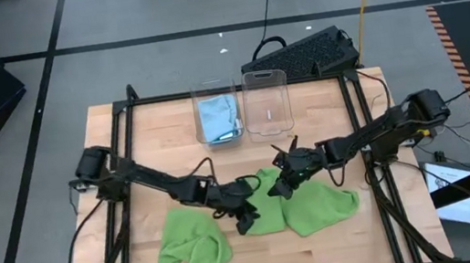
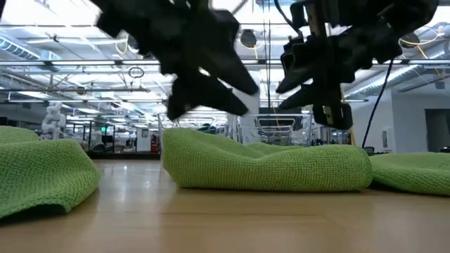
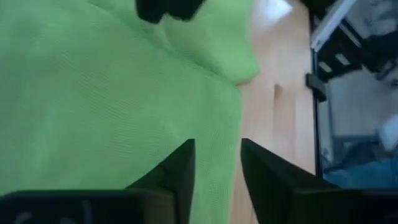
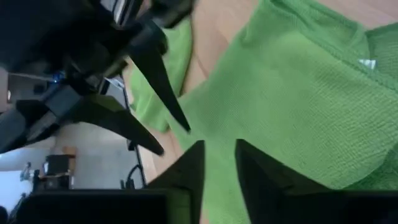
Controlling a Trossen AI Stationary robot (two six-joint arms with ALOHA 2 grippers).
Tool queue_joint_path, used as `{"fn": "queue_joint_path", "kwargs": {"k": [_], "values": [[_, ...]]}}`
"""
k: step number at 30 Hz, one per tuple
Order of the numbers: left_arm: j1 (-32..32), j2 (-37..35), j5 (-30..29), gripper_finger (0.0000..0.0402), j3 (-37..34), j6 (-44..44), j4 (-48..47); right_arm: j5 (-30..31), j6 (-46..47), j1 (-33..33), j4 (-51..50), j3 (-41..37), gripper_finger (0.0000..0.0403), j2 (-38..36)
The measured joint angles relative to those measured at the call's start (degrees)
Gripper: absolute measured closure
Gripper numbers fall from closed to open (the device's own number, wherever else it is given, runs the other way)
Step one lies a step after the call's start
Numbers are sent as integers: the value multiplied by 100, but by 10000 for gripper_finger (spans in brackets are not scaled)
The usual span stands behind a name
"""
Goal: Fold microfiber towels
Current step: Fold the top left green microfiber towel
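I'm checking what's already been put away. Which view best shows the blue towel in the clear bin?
The high view: it looks straight down into the left clear bin, where the light blue towel lies folded inside. The low view and both wrist views show only green towels and the end effectors, not that towel.

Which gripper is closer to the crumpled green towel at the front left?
Left. The left gripper sits just right of the crumpled green towel, over the middle green towel. The right gripper is farther right, by that middle towel's far edge.
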Motion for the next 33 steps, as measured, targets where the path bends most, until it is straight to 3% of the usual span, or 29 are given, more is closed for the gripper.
{"fn": "queue_joint_path", "kwargs": {"k": [5,12,21,27,33], "values": [[-8,573,839,325,2,-155,11,-122,-178,-79,58,129,393,444],[-44,584,809,370,-20,-180,-323,-82,-245,-314,-394,143,396,961],[244,126,777,363,19,-100,-204,-130,-236,-575,-306,191,402,939],[428,-162,48,360,5,370,-551,-118,-464,-640,-415,166,402,384],[693,78,-226,360,-68,752,-1046,-98,-516,-561,-920,169,402,-193]]}}
